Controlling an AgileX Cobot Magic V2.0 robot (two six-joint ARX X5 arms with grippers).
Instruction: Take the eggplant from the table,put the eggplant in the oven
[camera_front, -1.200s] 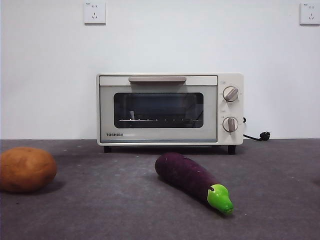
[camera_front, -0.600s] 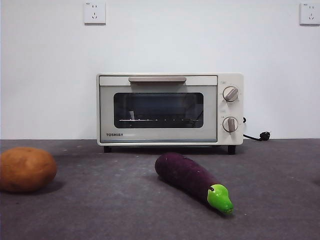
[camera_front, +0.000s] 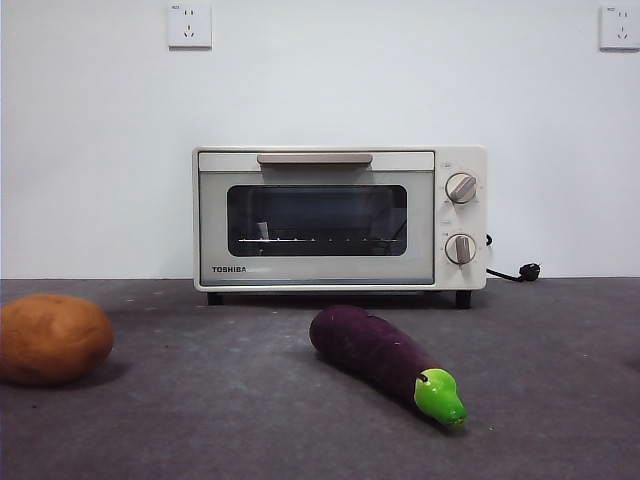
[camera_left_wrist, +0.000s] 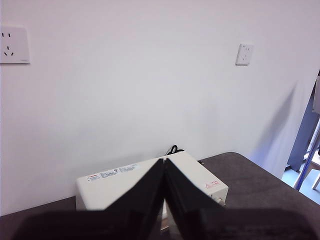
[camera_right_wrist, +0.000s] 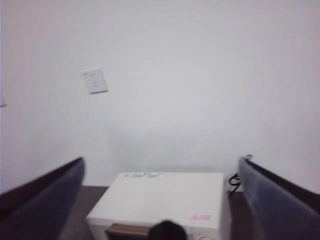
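Observation:
The dark purple eggplant (camera_front: 370, 348) lies on the grey table (camera_front: 230, 410) in front of the oven, its green stem cap (camera_front: 440, 395) pointing to the near right. The cream-white oven (camera_front: 315, 220) stands behind it with its glass door closed. No arm shows in the front view. My left gripper (camera_left_wrist: 164, 161) is shut and empty, high above the oven's top (camera_left_wrist: 110, 187). High up too, my right gripper (camera_right_wrist: 161, 161) is open wide over the oven's top (camera_right_wrist: 165, 192), holding nothing. A dark rounded shape sits low in the right wrist view; I cannot tell what it is.
An orange-brown potato (camera_front: 52, 338) rests at the table's left edge. The oven's black power cord (camera_front: 520, 272) trails out to its right along the white wall. Two wall sockets (camera_front: 189, 25) sit high on that wall.

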